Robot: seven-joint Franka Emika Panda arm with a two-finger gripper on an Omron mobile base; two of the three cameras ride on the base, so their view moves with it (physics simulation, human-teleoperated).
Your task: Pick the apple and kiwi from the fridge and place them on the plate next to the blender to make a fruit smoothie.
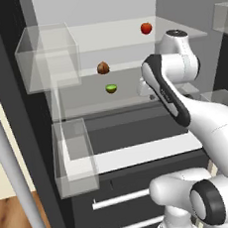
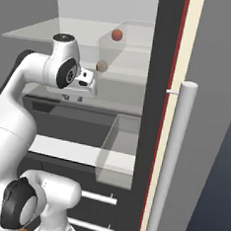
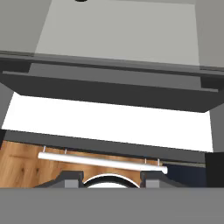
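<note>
We log apple (image 1: 146, 28) on the far upper shelf of the fridge (image 1: 12, 72); kiwi (image 1: 111, 89) lower, seen from the left base. Gripper (image 2: 73, 98) right of both; finger state unclear.

No readable text, labels, brand marks, numbers or signs appear anywhere in these views except a small brand mark on the robot's arm. The fridge (image 1: 14, 96) surfaces, its clear bins and shelves, its long bar handle and the drawer fronts below are all plain and unmarked.
</note>
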